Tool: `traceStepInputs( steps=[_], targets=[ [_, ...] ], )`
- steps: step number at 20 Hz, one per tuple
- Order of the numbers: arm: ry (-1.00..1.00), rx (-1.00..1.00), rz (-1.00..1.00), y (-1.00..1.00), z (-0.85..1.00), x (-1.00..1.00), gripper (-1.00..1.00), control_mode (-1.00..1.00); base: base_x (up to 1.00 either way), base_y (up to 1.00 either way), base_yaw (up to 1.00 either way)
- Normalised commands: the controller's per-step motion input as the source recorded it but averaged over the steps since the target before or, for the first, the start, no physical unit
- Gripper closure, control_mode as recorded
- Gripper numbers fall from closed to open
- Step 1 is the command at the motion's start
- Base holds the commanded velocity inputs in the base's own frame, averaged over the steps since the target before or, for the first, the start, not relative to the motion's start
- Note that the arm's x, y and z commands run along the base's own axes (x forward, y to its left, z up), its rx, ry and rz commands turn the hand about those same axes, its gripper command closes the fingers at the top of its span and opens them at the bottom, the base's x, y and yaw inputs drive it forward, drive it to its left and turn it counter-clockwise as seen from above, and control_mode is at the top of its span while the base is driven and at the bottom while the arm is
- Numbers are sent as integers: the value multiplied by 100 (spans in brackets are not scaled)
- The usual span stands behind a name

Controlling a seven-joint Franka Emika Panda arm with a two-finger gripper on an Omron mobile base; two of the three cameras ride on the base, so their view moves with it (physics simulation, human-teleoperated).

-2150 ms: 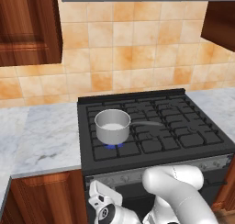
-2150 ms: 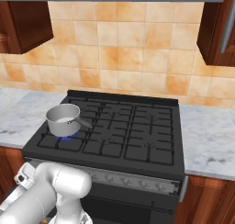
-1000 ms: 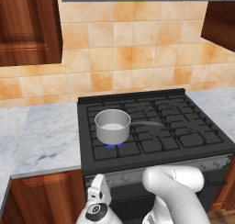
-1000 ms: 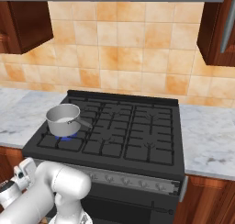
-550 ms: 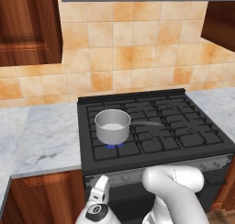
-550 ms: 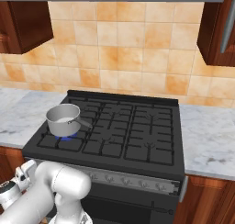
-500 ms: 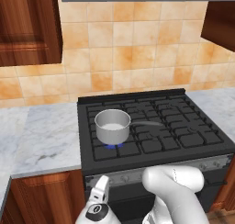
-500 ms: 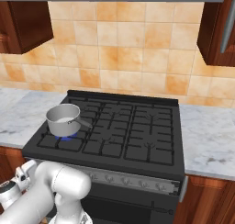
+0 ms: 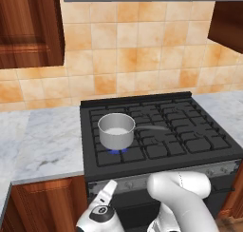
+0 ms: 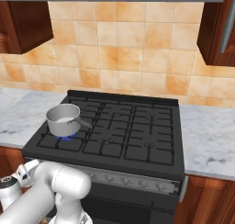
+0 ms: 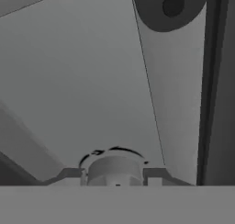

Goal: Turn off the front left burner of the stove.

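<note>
Glowing blue under the silver saucepan (image 9: 116, 130), the front left burner (image 9: 115, 151) burns; end effector (image 9: 108, 189) state: cannot tell.

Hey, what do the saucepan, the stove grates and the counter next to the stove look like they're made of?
The saucepan looks like brushed steel: pale silver with a soft sheen. The grates on the stove look like matte black cast iron, with thick dark bars and no shine. The counter looks like polished marble, light grey with darker veins, though it could be an imitation.
</note>
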Motion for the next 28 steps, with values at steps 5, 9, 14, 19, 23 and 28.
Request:
traceStepInputs(
  steps=[5,9,14,19,23,28],
  targets=[
    [-11,29,-7,-27,23,14,100,-100,0,0,0],
    [-13,32,-7,-29,12,10,100,-100,0,0,0],
    [-17,32,-6,-35,19,26,100,-100,0,0,0],
    [-19,35,-7,-40,18,25,100,-100,0,0,0],
    [-18,39,-10,-35,24,18,100,-100,0,0,0],
    [-17,39,-11,-29,30,16,100,-100,0,0,0]
  ],
)
